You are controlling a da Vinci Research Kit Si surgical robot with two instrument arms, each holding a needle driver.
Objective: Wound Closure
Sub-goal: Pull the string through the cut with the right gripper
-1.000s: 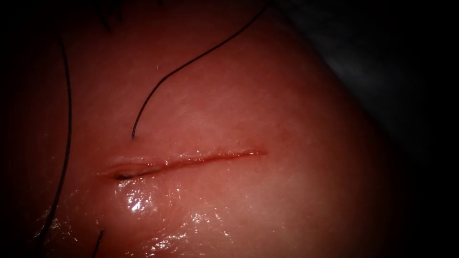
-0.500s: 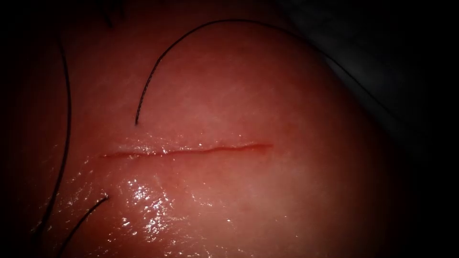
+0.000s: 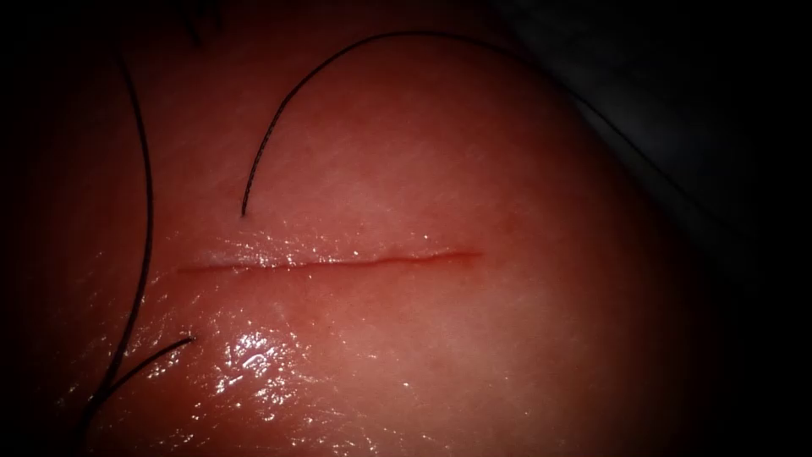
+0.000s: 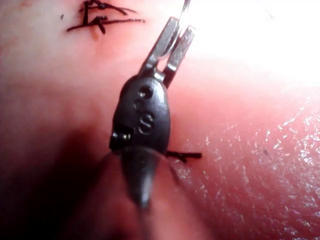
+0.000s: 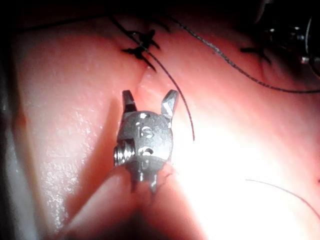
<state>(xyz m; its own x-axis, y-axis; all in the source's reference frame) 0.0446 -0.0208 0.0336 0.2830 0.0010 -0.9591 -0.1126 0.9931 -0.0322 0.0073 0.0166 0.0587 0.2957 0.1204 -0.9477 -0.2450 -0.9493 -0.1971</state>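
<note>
The cut (image 3: 330,264) runs from 9 to 3 o'clock across the wet tissue (image 3: 474,355); the thread (image 3: 279,118) meets the tissue just toward 12 o'clock of the cut's left end, arches up and trails off toward 4 o'clock; another strand (image 3: 145,211) hangs at 9 o'clock, well left of the cut. The right pincer (image 5: 150,100) gapes wide over the tissue, grasping nothing, thread just beside it; whether the left pincer (image 4: 177,27) grips the thin curved sliver (image 4: 185,6) at its tips I cannot tell.
</note>
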